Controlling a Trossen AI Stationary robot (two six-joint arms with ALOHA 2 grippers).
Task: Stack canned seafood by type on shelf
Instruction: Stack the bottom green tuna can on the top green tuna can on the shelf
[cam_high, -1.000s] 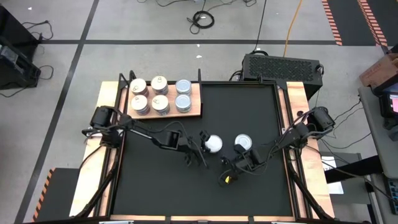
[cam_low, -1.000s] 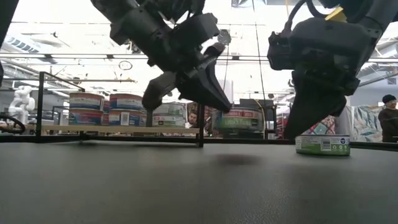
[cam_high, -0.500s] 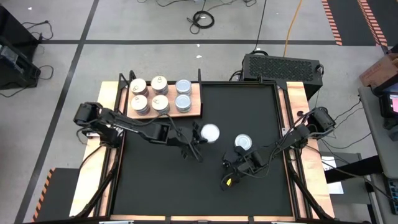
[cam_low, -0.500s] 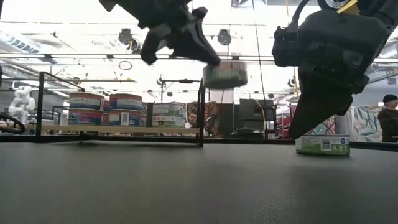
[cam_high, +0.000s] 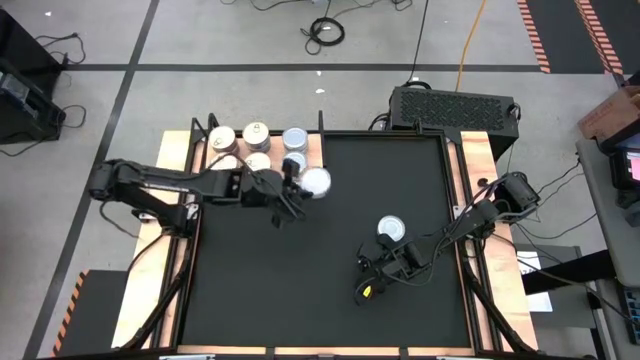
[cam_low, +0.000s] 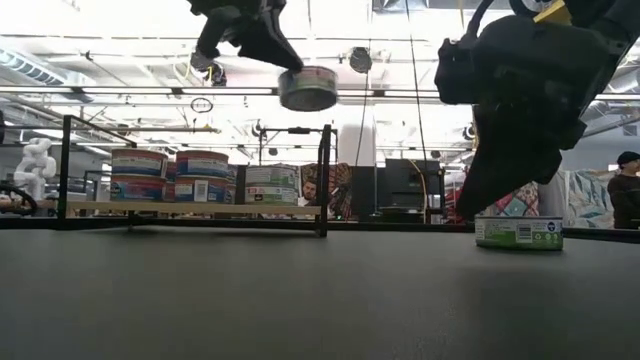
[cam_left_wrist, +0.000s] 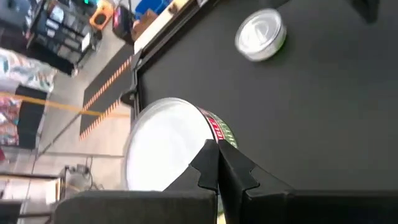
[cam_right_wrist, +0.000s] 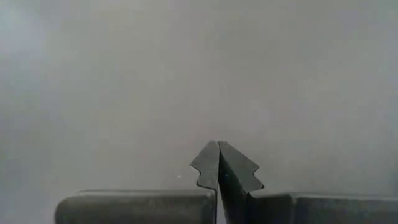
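The tins, listed by place.

1. Carried tin: pale-topped, held in the air by the left tool over the near right corner of the shelf. The high view gives the place but not the height. The low view shows this tin well above the tops of the shelved tins. The left wrist view shows its red and green label, and the two fingers pressed together at its edge (no gap between them).

2. Shelved tins: on the wooden board at the far left of the table, partly covered by the left arm from above. Four of the upper ones have silvery-gold tops and two, at the right end, are pale. From the low view they stand stacked two high on the board, showing blue and red labels that cannot be seen from above.

3. Loose tin: pale-topped, flat on the table right of centre, well apart from the shelf. The low view shows its green label. The left wrist view catches it far off.

4. Right tool: just near of the loose tin, empty. In its own wrist view the fingers are closed tip to tip over bare black surface. The low view places its tip just left of that tin, above the table.
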